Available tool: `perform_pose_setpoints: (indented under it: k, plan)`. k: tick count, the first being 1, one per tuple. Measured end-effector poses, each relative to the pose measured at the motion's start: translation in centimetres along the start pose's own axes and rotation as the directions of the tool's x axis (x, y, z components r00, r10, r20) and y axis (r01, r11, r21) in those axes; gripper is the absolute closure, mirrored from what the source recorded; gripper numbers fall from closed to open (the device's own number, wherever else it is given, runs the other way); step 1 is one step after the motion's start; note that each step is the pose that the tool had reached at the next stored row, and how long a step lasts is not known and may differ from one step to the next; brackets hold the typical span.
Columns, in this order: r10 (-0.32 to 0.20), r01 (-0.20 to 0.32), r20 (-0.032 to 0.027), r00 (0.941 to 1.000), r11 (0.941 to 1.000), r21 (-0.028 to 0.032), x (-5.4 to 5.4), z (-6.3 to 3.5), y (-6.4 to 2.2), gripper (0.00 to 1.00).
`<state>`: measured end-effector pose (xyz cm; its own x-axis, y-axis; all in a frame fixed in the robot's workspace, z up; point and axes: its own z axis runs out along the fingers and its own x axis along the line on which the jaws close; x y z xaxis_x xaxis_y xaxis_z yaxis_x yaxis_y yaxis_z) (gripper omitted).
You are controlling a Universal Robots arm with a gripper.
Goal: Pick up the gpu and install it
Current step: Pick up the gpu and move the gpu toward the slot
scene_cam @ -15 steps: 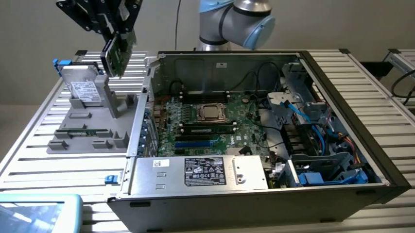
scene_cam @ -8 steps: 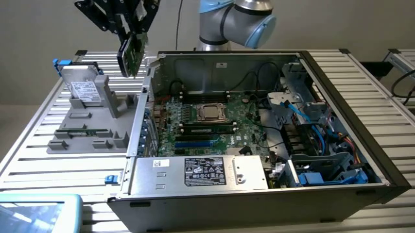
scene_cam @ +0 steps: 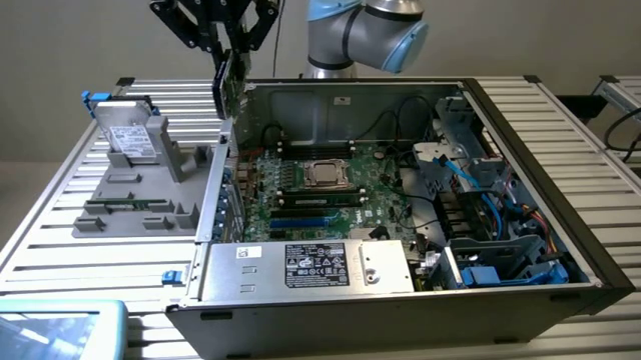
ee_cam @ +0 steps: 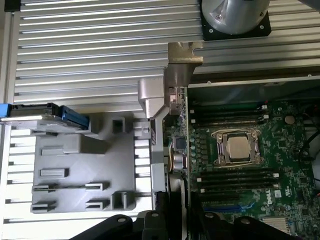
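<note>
End effector (scene_cam: 228, 46) clamped on thin flat gpu (scene_cam: 228, 86), upright, above edge of boxy metal case (scene_cam: 380, 324).

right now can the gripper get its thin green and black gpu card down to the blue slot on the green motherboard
Probably yes. The gripper holds the gpu card over the grey metal case wall on the exterior view's left; the case is open and nothing covers the blue slot.

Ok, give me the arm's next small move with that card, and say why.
Probably carry the gpu toward the exterior view's right, over the blue slot on the motherboard, before any lowering. The gripper holds it upright in the air above the case wall, not yet over the board.
</note>
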<state>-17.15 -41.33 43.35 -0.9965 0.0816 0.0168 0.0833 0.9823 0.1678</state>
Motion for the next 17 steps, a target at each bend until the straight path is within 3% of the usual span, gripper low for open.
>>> perform_pose_setpoints:
  k: [9, 17]
  plan:
    - [0.001, -0.001, -0.0054, 1.0000, 1.0000, 0.0005, -4.1, -0.05, 0.11, 0.71]
    - [0.001, -0.001, -0.0056, 1.0000, 1.0000, 0.0006, -7.8, 0.31, 0.05, 0.71]
